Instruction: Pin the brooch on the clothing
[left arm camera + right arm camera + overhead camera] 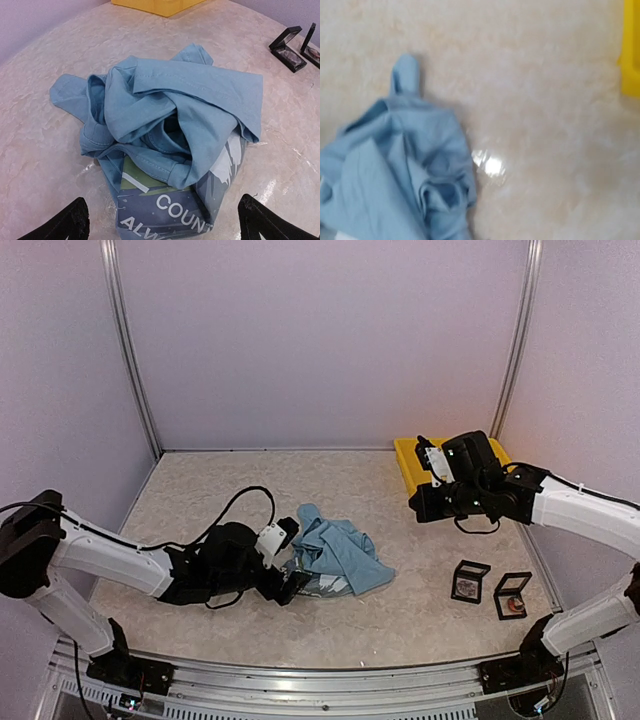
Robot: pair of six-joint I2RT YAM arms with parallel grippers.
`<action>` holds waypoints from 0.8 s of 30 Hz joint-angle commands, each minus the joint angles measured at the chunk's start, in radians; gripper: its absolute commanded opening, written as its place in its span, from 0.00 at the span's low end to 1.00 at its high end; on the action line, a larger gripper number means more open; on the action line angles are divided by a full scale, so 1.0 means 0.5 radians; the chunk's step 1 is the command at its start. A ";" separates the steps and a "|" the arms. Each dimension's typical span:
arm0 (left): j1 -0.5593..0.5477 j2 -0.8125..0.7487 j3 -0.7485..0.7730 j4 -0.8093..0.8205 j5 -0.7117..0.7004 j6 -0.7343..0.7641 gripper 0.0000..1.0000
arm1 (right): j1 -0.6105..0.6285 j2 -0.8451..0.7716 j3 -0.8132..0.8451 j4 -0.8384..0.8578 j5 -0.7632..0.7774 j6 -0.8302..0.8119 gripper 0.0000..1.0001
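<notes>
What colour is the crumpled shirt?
Light blue crumpled T-shirt, with white lettering; left wrist view shows it best.

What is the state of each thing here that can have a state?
T-shirt, crumpled in a heap, print partly showing.
Left gripper, open, a finger on each side of the heap's near end, not gripping it.
Right gripper, shut, away from the T-shirt.
Left case, open, lid up.
Right case, open, lid up.

Top external: high behind near edge, looking down over whole table [200, 500]. Left wrist: low, close on T-shirt [190, 100], facing far right corner. Right wrist: higher, looking down, blurred. Overlap everywhere: T-shirt, yellow box [452, 468].
</notes>
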 commanded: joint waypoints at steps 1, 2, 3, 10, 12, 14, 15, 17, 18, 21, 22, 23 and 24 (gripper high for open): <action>-0.007 0.316 0.183 -0.138 -0.080 0.167 0.99 | -0.028 0.028 -0.056 0.099 -0.387 -0.061 0.00; -0.003 0.347 0.196 -0.130 -0.087 0.167 0.99 | 0.003 0.062 -0.068 0.102 -0.433 -0.082 0.00; -0.002 0.380 0.197 -0.113 -0.089 0.167 0.99 | 0.045 0.104 -0.078 0.108 -0.450 -0.115 0.00; -0.004 0.491 0.215 -0.064 -0.006 0.152 0.42 | 0.359 0.508 0.008 0.288 -0.383 -0.161 0.49; -0.007 0.479 0.212 -0.059 0.036 0.140 0.23 | 0.437 0.636 0.081 0.275 -0.292 -0.187 0.60; -0.008 0.450 0.184 -0.021 0.059 0.123 0.02 | 0.486 0.752 0.132 0.270 -0.223 -0.180 0.65; -0.008 0.423 0.164 0.004 0.064 0.117 0.00 | 0.504 0.808 0.143 0.273 -0.216 -0.170 0.66; -0.008 0.392 0.132 0.049 0.065 0.101 0.00 | 0.532 0.921 0.165 0.280 -0.203 -0.144 0.66; -0.007 0.380 0.121 0.065 0.066 0.097 0.00 | 0.537 0.970 0.179 0.277 -0.151 -0.129 0.66; -0.008 0.342 0.109 0.078 0.064 0.089 0.00 | 0.538 1.082 0.246 0.224 0.042 -0.093 0.65; -0.011 0.329 0.108 0.073 0.059 0.086 0.00 | 0.539 1.108 0.281 0.196 0.118 -0.084 0.59; -0.009 0.317 0.106 0.066 0.059 0.079 0.00 | 0.539 1.129 0.312 0.159 0.191 -0.072 0.47; -0.009 0.298 0.101 0.059 0.058 0.077 0.00 | 0.535 1.141 0.339 0.149 0.251 -0.068 0.32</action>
